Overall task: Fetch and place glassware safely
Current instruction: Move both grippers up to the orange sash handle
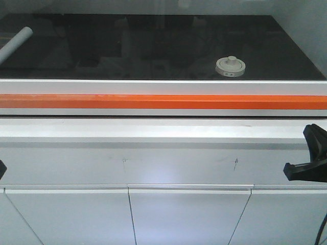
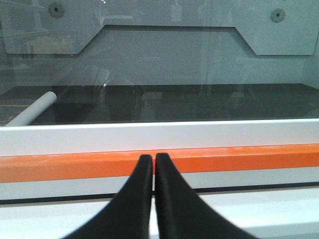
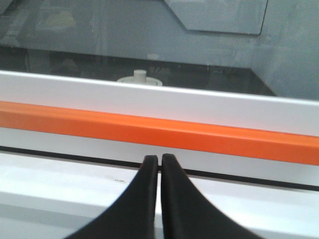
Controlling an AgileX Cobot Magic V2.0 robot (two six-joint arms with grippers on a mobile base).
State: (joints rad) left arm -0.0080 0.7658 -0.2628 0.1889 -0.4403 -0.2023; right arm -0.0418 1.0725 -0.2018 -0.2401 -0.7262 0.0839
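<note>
1. Glassware [image 1: 231, 67] stands apart from both claws. The left gripper [image 2: 153, 158] has its two black fingers pressed together tip to tip, low in the centre of the left wrist view.
2. The right gripper [image 3: 159, 159] is likewise closed, with its fingers meeting at the lower centre of the right wrist view. In the front view, part of its black body pokes in at the right edge, against the white cabinet front.
3. Just beyond both pairs of fingertips runs a white ledge [image 1: 153, 130]. Past it an orange strip [image 1: 163, 101] spans the frame from side to side, followed by a white rail [image 1: 163, 87].
4. Behind the rail lies a black worktop [image 1: 127, 46], glossy with reflections.
5. The glassware sits upright on that worktop in the right half of the front view, near the white rail. Its round off-white lid [image 3: 139, 79] with a centre knob is plain, but the clear body is hard to make out against the dark surface. In the right wrist view only the lid peeks over the rail, left of centre in the upper part.
6. A white tube [image 1: 15, 43] lies slanted on the worktop at the upper left of the front view, well apart from the glassware.
7. A grey back panel [image 2: 159, 12] with two round fittings crosses the top of the left wrist view.
8. White cabinet doors [image 1: 189, 214] fill the bottom of the front view.
</note>
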